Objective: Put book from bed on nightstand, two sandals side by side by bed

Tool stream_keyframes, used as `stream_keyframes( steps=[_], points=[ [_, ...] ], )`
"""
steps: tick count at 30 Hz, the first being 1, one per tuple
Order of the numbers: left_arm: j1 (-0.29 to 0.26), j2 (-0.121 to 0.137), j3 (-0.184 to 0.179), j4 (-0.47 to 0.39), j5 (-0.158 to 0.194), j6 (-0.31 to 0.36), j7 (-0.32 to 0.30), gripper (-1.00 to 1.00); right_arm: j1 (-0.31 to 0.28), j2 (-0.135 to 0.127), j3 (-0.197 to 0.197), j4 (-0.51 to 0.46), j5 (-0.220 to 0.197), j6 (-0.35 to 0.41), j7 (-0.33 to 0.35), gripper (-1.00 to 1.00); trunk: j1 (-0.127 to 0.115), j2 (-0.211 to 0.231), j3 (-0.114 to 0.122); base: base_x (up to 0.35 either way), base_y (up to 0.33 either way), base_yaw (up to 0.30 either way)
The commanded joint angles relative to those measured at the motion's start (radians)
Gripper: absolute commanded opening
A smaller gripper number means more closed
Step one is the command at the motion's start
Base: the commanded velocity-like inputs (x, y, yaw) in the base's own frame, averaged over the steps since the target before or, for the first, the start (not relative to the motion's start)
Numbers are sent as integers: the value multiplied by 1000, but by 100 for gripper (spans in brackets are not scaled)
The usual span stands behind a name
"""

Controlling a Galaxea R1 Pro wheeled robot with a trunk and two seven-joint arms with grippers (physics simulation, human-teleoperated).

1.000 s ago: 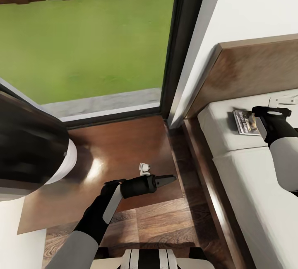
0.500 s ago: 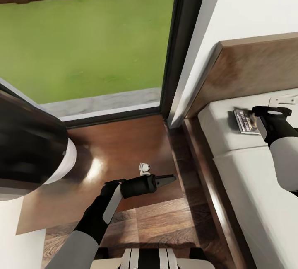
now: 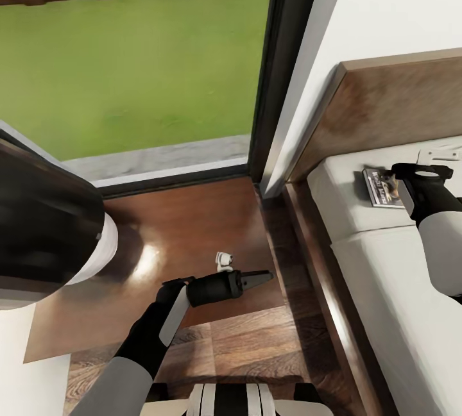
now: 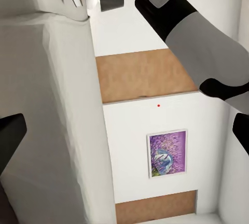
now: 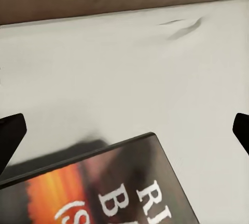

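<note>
Book [image 3: 380, 188], just one, lies on the bed [image 3: 359, 211] beneath the right gripper [image 3: 420, 172].

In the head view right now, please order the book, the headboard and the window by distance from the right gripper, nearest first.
1. The book, on the mattress just beside the right gripper.
2. The headboard, behind the mattress.
3. The window, far off past the wall corner.

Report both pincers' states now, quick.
Left pincer: open, holding nothing, over the floor.
Right pincer: open, poised just over the book on the bed, not gripping it.
</note>
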Motion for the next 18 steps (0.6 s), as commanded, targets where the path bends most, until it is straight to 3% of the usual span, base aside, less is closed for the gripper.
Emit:
stream_keyframes(
  steps=[1, 7, 18],
  points=[
    [0, 0, -1, 0, 6, 9, 0, 100, 0, 0, -6, 10, 4, 6, 1, 100, 0, 0, -1, 0, 0, 0],
    [0, 0, -1, 0, 6, 9, 0, 100, 0, 0, -6, 9, 4, 6, 1, 100, 12, -21, -10, 0, 0, 0],
    [0, 0, -1, 0, 6, 9, 0, 100, 0, 0, -6, 9, 4, 6, 1, 100, 12, -21, -10, 0, 0, 0]
  ],
)
